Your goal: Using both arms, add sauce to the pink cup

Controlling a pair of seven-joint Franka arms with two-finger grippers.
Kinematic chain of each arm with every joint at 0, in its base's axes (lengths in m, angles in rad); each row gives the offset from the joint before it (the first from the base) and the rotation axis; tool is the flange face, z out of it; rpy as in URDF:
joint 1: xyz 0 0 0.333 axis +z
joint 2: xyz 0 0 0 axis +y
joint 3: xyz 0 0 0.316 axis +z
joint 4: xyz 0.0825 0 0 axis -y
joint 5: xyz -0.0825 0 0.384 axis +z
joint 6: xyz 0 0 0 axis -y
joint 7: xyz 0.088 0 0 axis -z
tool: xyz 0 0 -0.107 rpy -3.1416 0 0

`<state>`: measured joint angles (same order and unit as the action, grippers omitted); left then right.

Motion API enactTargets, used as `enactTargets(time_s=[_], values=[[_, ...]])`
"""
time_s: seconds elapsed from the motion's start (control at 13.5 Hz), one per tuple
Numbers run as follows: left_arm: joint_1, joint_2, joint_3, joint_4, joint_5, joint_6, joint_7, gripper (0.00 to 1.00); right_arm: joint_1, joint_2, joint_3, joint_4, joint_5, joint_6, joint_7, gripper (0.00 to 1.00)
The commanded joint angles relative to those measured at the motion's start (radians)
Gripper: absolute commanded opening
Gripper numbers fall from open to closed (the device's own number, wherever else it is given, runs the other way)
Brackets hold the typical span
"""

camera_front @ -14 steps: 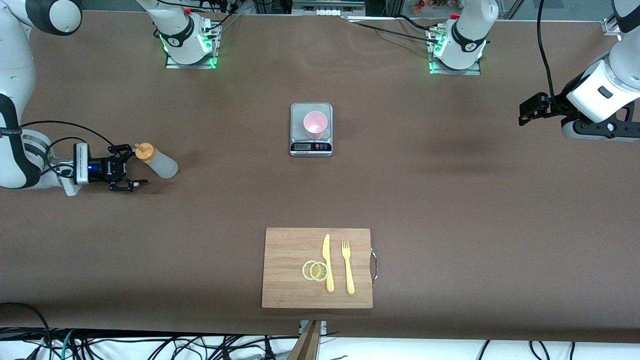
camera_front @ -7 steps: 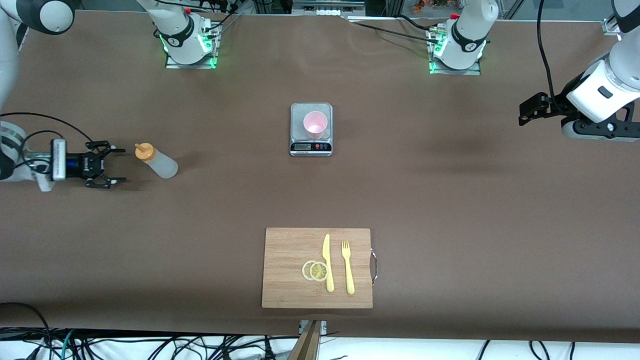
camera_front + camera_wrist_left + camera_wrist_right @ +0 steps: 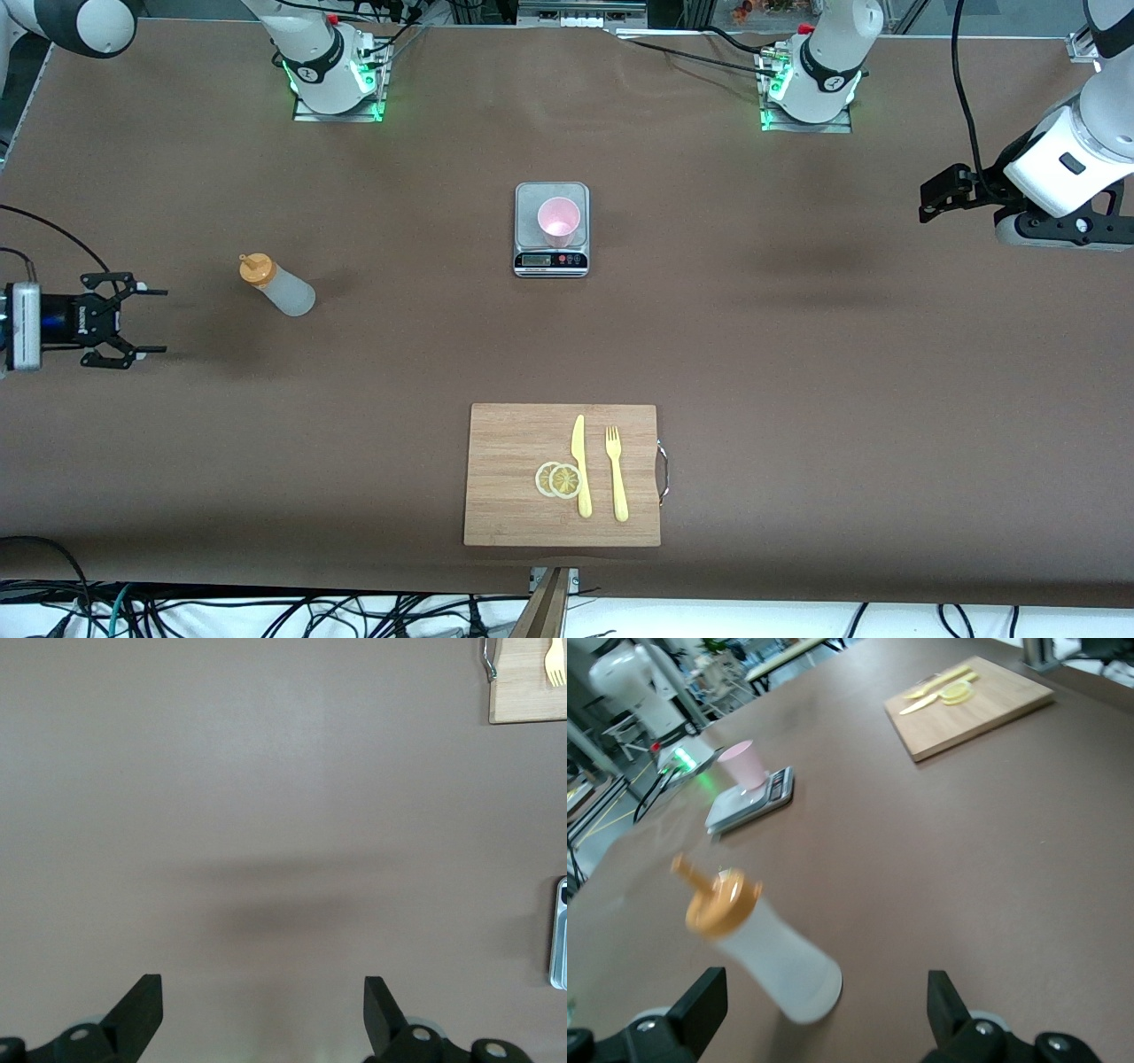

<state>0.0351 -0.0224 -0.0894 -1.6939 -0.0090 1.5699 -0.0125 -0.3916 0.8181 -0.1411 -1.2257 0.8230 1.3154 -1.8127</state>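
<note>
Just sauce [image 3: 276, 285] beside right claw [image 3: 146, 320]

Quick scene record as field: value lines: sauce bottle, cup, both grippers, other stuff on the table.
sauce bottle: standing free on the table, toward the right arm's end
pink cup: upright on the scale
right gripper: open, empty, apart from the bottle
left gripper: open, empty, waiting over the left arm's end of the table
cutting board: holds knife, fork, lemon slices
</note>
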Motion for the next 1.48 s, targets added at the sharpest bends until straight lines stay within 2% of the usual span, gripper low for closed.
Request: enactTargets(time_s=[0.0,0.37,0.81,0.89,1.4], values=[[0.003,-0.007,-0.006,-0.001,0.021,-0.008,-0.004,1.00,0.094,-0.083,-0.008,0.035,-0.066,0.036,0.256,1.00],[0.003,-0.007,-0.006,-0.001,0.021,-0.008,-0.004,1.00,0.250,-0.246,0.024,0.017,-0.212,0.166,0.752,1.00],[0.003,-0.007,-0.006,-0.001,0.021,-0.008,-0.004,1.00,0.350,-0.442,0.193,-0.093,-0.523,0.240,1.427,1.00],[0.003,-0.007,-0.006,-0.001,0.021,-0.008,-0.004,1.00,0.368,-0.468,0.204,-0.121,-0.566,0.240,1.517,1.00],[0.003,-0.007,-0.007,-0.001,0.021,-0.010,-0.004,1.00,0.453,-0.654,0.207,-0.356,-0.685,0.237,1.916,1.00]])
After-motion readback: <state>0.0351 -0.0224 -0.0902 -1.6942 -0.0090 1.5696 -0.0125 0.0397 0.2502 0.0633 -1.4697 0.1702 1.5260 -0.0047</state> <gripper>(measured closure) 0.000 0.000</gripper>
